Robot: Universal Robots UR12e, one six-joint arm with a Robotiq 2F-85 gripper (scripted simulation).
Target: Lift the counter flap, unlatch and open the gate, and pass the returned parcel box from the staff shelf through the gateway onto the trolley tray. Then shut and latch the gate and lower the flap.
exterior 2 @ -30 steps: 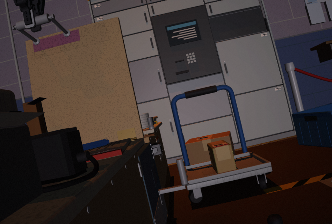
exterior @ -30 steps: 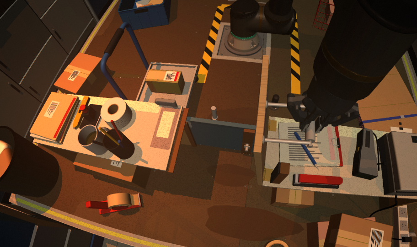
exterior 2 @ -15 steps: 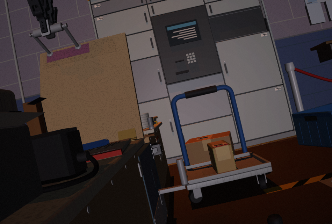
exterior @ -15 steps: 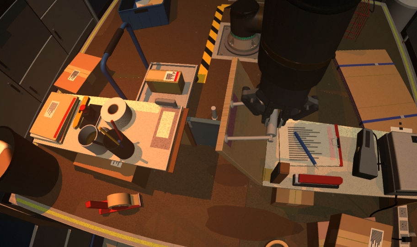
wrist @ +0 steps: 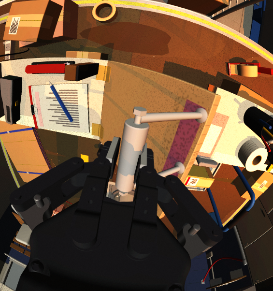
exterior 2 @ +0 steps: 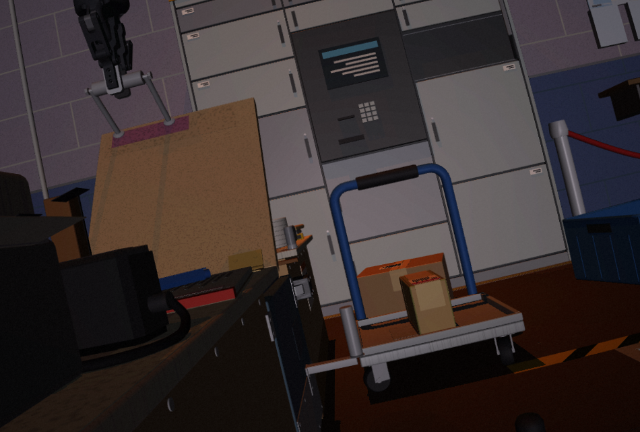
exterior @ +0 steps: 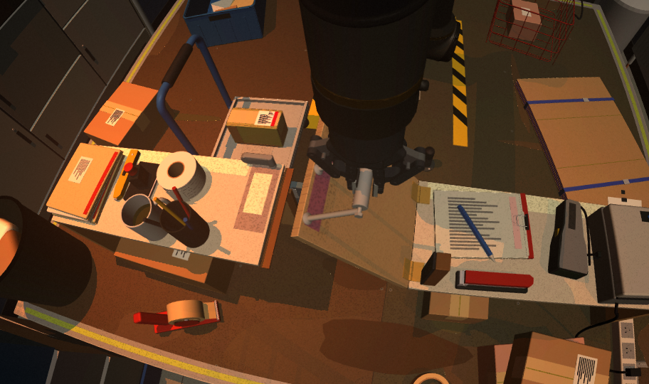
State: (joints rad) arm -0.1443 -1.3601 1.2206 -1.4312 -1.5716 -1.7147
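The gripper (wrist: 126, 154) hangs over the gap in the counter, and the pale handle bar (exterior: 363, 191) (exterior 2: 120, 83) (wrist: 130, 152) of the counter flap is clamped in its closed fingers. The brown flap (exterior: 360, 224) (exterior 2: 181, 185) (wrist: 153, 108) is tilted, its free edge with a purple strip raised above the left counter, its hinged edge at the right counter. The parcel box (exterior: 256, 126) (exterior 2: 427, 302) (wrist: 198, 179) with a striped label sits on the grey trolley tray (exterior: 260, 131) (exterior 2: 413, 337). The gate (exterior 2: 289, 340) below the flap is mostly hidden.
Behind the counter stands a wall of grey lockers with a keypad screen (exterior 2: 356, 81). The left counter holds a paper roll (exterior: 180, 176) and a pen pot (exterior: 183, 222). The right counter holds a clipboard (exterior: 482, 224), a stapler (exterior: 494, 280) and a grey printer (exterior: 632, 253).
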